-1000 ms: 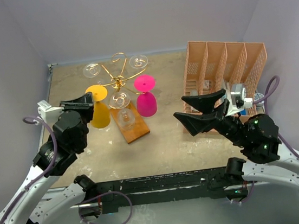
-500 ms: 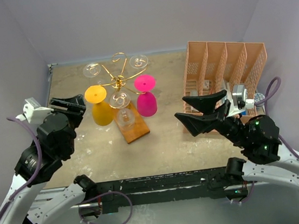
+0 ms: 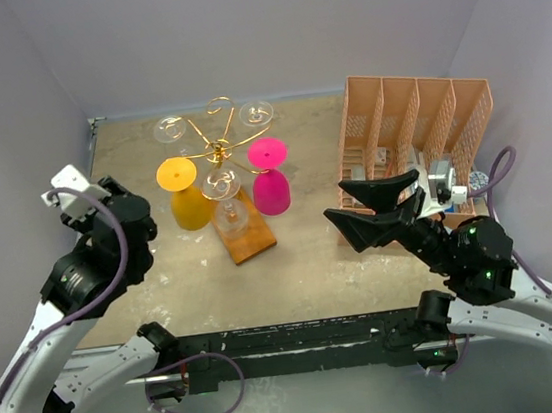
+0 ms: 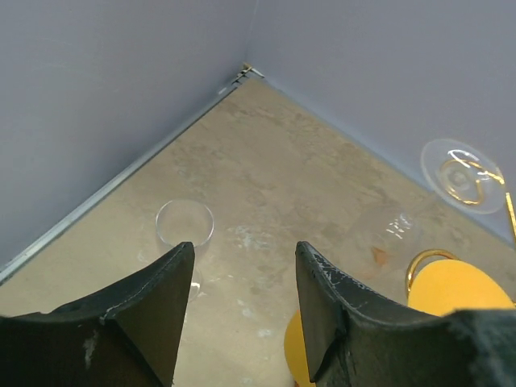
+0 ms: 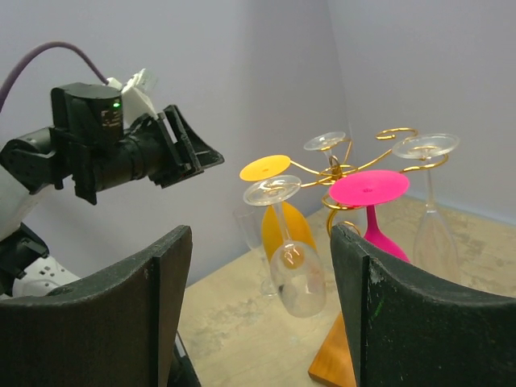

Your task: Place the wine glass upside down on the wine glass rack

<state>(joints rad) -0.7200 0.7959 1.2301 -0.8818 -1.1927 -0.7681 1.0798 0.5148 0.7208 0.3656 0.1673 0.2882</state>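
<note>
yellow glass (image 3: 190,209) hangs bowl-down, stem vertical, on rack (image 3: 250,238); left tool (image 4: 243,254), right tool (image 5: 260,240) spread

Overhead and right wrist views share the wine glass rack (image 3: 217,153).

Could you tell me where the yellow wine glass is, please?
In the top view, the yellow wine glass hangs upside down at the left of the rack, opposite the pink glass.

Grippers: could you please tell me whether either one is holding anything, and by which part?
Nothing is held. The left gripper and right gripper both stand open with nothing between their fingers; the yellow wine glass hangs on the wine glass rack, untouched.
</note>
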